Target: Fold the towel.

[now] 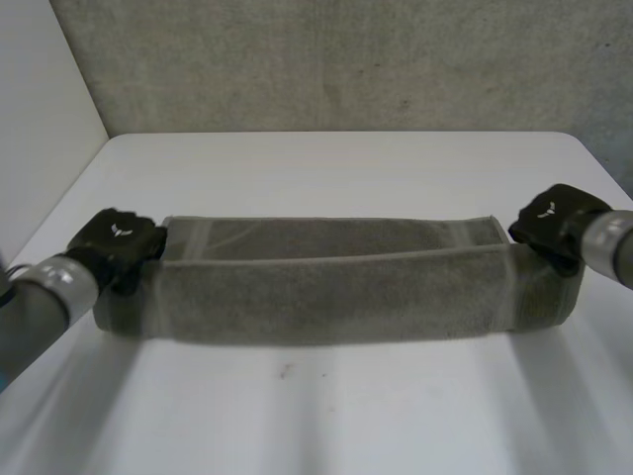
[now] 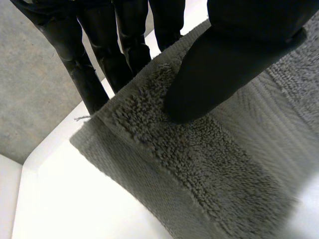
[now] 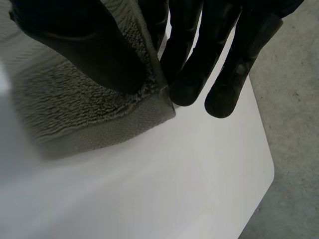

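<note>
The towel (image 1: 326, 287) stretches as a long grey band across the middle of the surface (image 1: 326, 416), its long axis running from the left edge towards the right, one layer already doubled over lengthwise. The left hand (image 1: 117, 240) pinches the left end, thumb on the pile and fingers (image 2: 89, 79) behind the hem. The right hand (image 1: 554, 223) grips the right end's corner the same way. The towel lies between the two hands, neither nearer, so I'd guess the next fold needs both moving together
</note>
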Action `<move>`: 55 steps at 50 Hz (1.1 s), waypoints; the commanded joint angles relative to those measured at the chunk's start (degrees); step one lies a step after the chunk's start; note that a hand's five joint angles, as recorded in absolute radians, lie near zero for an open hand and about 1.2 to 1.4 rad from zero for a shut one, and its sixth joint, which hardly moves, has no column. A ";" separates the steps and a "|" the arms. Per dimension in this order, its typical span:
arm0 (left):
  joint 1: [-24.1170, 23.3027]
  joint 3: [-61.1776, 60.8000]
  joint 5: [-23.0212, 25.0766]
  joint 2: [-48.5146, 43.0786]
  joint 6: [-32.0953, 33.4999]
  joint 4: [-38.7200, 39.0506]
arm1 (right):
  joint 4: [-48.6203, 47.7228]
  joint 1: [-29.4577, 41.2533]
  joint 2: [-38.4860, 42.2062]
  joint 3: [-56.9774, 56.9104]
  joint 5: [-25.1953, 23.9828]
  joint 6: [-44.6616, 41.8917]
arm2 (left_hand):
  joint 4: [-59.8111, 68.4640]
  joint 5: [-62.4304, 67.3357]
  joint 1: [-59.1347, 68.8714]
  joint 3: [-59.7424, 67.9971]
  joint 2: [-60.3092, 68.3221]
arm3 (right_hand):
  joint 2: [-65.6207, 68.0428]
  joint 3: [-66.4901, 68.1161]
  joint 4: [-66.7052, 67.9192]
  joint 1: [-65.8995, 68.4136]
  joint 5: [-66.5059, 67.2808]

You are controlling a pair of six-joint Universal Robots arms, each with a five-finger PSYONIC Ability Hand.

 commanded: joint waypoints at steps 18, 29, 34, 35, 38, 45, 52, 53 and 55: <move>-5.70 43.25 -7.66 -36.35 0.42 2.58 | -19.76 6.79 29.44 -30.58 8.62 0.11 | 10.22 10.71 10.84 10.30 10.28 | 3.46 3.80 3.42 4.42 1.93; -6.41 49.49 -7.57 -41.37 0.51 3.20 | -21.43 8.38 38.04 -39.02 9.15 -0.07 | 10.22 10.71 10.84 10.30 10.28 | 3.46 3.80 3.42 4.42 1.93; -6.41 51.35 -7.48 -42.87 0.51 3.55 | -21.43 8.55 38.75 -39.02 9.67 0.11 | 10.22 10.71 10.84 10.30 10.28 | 3.46 3.80 3.42 4.42 1.93; -6.41 51.78 -7.48 -43.21 0.51 3.81 | -21.43 8.55 38.84 -39.02 10.02 0.11 | 10.22 10.71 10.84 10.30 10.28 | 3.46 3.80 3.42 4.42 1.93; -6.41 52.31 -7.48 -43.74 0.51 4.34 | -21.43 8.55 38.93 -38.93 10.55 0.11 | 10.22 10.71 10.84 10.30 10.28 | 3.46 3.80 3.42 4.42 1.93; -6.76 52.58 -7.66 -44.01 0.51 5.48 | -21.43 8.47 38.84 -38.93 11.26 0.46 | -8.43 -7.93 -7.80 -8.34 -8.37 | -8.64 -8.29 -8.68 -7.68 -10.16; -7.64 52.14 -7.92 -42.95 0.51 5.22 | -21.52 8.55 35.08 -39.02 13.01 3.70 | -59.78 -59.29 -59.16 -59.70 -59.72 | -66.54 -66.20 -66.58 -65.58 -68.07; -7.72 51.79 -7.92 -42.00 0.33 4.87 | -21.52 8.55 35.06 -39.02 13.01 3.71 | -59.78 -59.29 -59.16 -59.70 -59.72 | -66.54 -66.20 -66.58 -65.58 -68.07; -7.73 51.26 -7.92 -40.76 0.16 4.34 | -21.43 8.55 33.30 -38.67 13.10 5.56 | -59.78 -59.29 -59.16 -59.70 -59.72 | -66.54 -66.20 -66.58 -65.58 -68.07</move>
